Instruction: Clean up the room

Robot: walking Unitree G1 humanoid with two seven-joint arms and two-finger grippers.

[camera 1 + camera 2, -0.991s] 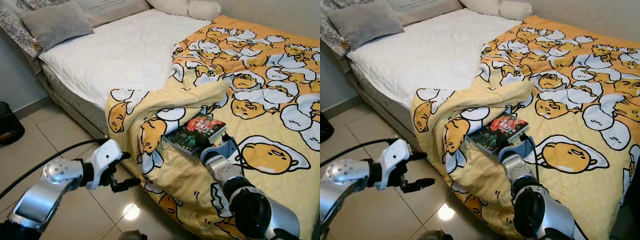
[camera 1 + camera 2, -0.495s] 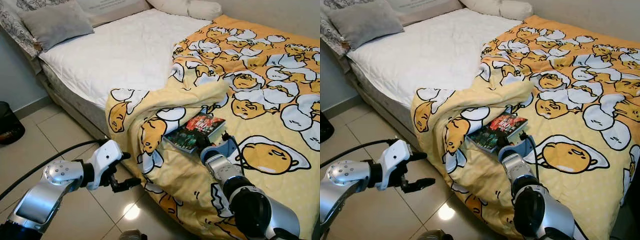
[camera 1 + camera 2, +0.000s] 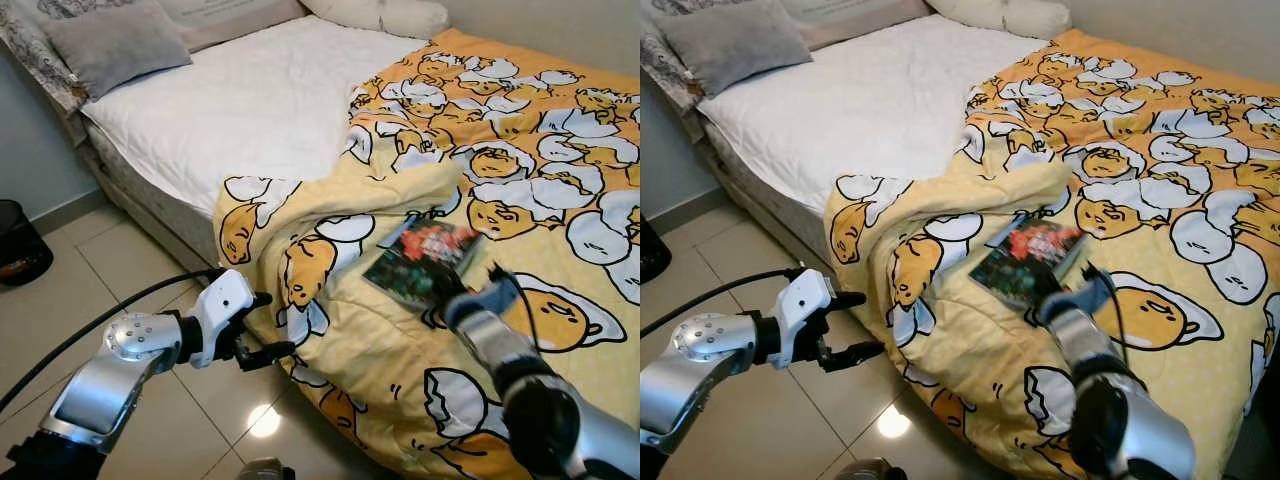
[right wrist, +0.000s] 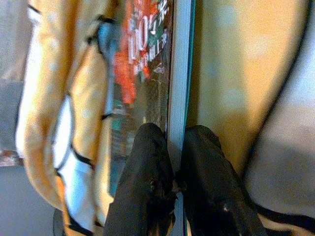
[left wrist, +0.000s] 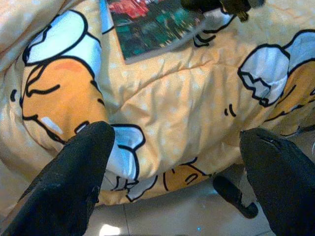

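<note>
A dark book (image 3: 425,262) with a red and green cover is on the yellow egg-print blanket (image 3: 520,140), near the blanket's folded edge. My right gripper (image 3: 447,291) is shut on the book's near edge; in the right wrist view the two fingers (image 4: 152,162) pinch its thin page edge. My left gripper (image 3: 266,325) is open beside the bed, over the floor, close to the blanket's hanging side. In the left wrist view the spread fingers (image 5: 81,172) frame the blanket and the book (image 5: 152,24).
The white mattress (image 3: 250,100) is bare on its left half, with a grey pillow (image 3: 115,40) at the head and white pillows (image 3: 385,15) by the wall. A black bin (image 3: 20,245) stands on the tiled floor (image 3: 110,290) at the left.
My right gripper has drawn the book to the right across the blanket, and the book has turned a little. My left gripper has come slightly closer to the blanket's hanging side.
</note>
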